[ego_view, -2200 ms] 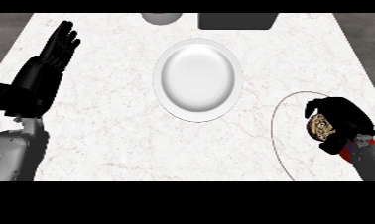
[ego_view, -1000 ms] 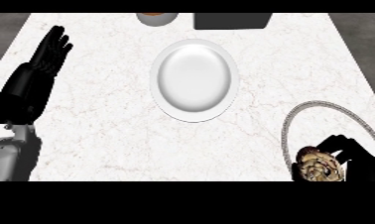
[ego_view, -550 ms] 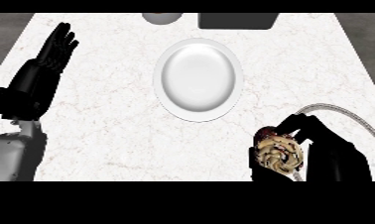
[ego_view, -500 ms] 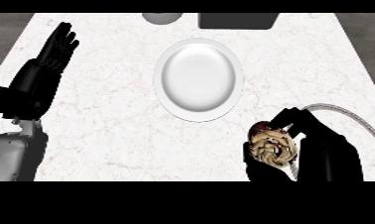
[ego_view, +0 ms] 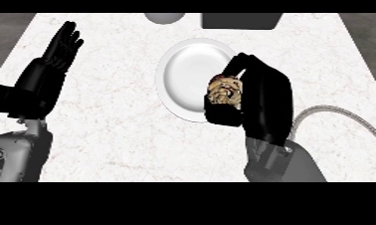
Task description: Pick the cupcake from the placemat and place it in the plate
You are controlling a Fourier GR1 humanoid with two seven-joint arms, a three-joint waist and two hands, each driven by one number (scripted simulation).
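Now the right hand (ego_view: 266, 98), curled round the cupcake (ego_view: 224, 91), has come off the placemat (ego_view: 337, 138) at 4 o'clock. It holds the cupcake over the plate (ego_view: 185, 69), at its 4 o'clock rim; contact cannot be told. The left hand (ego_view: 51, 67) stays open at 9 o'clock. Bare counter (ego_view: 121, 112) lies between them. A grey bowl (ego_view: 165, 17) and a dark box (ego_view: 242, 20) crowd 12 o'clock.
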